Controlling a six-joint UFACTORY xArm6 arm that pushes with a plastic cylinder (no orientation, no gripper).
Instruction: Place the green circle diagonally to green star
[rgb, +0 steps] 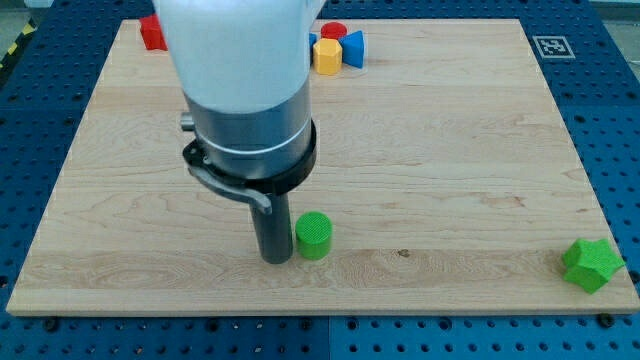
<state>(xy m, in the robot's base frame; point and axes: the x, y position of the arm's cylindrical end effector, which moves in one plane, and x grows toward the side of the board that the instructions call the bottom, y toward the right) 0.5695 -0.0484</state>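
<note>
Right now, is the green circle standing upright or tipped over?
Upright. The green circle shows its flat round top face upward, resting on the board just to the right of my tip.

Arm (240, 60) partly hides red block (152, 32).

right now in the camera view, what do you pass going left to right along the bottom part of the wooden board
My tip, the dark rod's lower end → small green circle block, just to the tip's right → green star block near the wooden board's bottom right corner.
</note>
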